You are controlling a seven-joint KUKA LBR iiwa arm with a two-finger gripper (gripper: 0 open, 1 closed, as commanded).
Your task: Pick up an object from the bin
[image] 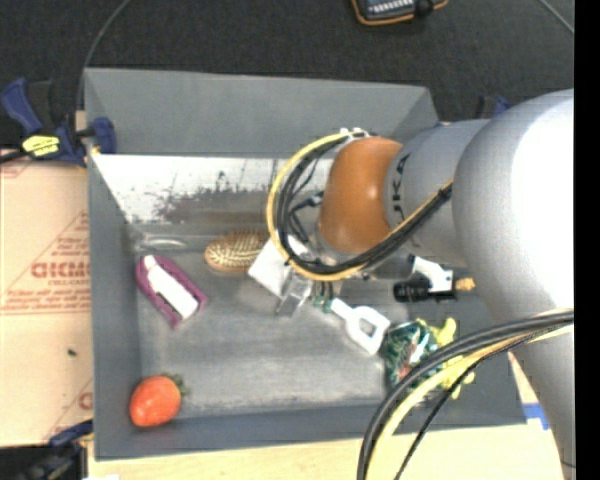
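Observation:
My gripper (pixel 289 294) hangs low over the middle of the bin, under the orange wrist cover. A gold oval hairbrush (pixel 235 252) lies just to its left, near the back wall. A white plastic piece with a hole (pixel 361 326) lies just to its right on the floor. Further left a purple and white oblong thing (pixel 168 289) rests at a slant. Nothing shows inside the gripper.
A red-orange strawberry-shaped toy (pixel 155 400) sits in the front left corner. At the right lie a green and yellow tangle (pixel 417 346) and a small black and white piece (pixel 427 281). The arm and its cables cover the bin's right side.

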